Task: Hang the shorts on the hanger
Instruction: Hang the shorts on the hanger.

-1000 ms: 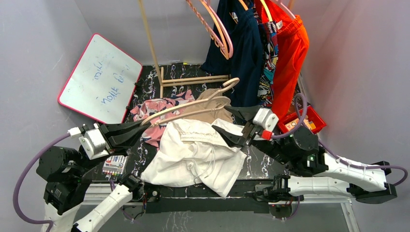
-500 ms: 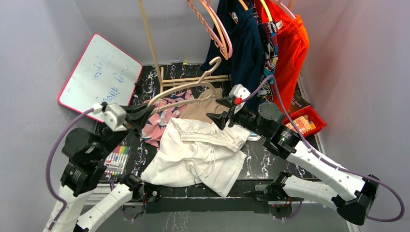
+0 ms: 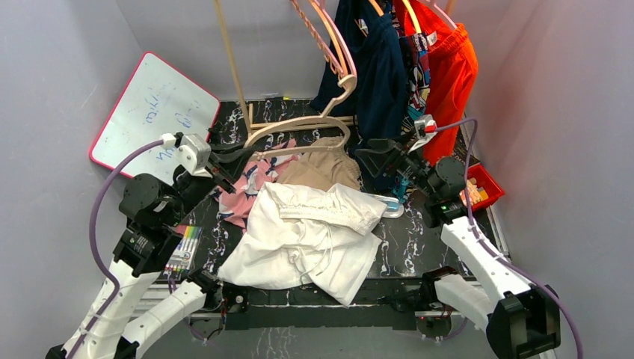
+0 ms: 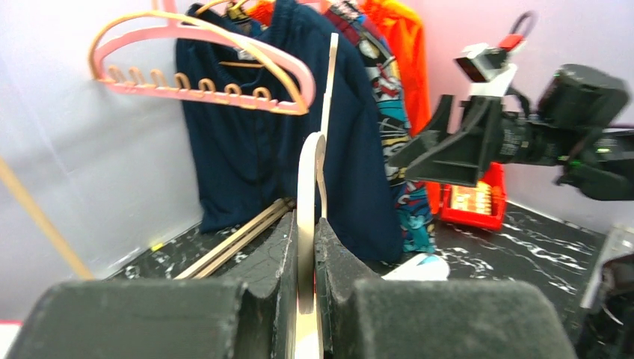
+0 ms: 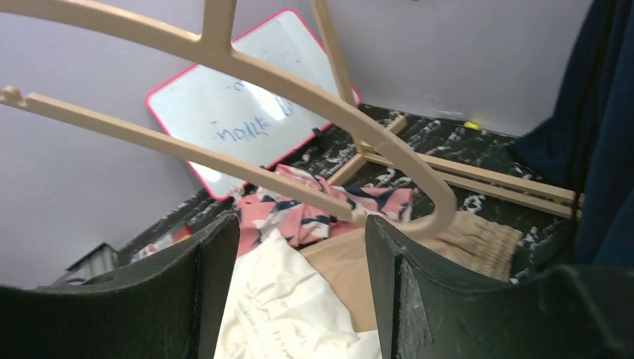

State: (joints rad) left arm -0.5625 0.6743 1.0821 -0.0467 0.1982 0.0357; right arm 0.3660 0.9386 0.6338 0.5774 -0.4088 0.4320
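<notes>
Blue scrawl on whiteboard (image 3: 153, 123), illegible; no readable txt.

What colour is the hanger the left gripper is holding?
Pale beige hanger; clearest in the right wrist view.

The white shorts (image 3: 299, 239) are covering the near parts of the tan shorts (image 3: 323, 170) and the pink patterned garment (image 3: 243, 196). The top edge is cutting off the hanging clothes (image 3: 374, 75). In the right wrist view, the frame is cropping the hanger (image 5: 314, 99) above its arms. The whiteboard (image 3: 153, 120) writing is showing too small to read.
</notes>
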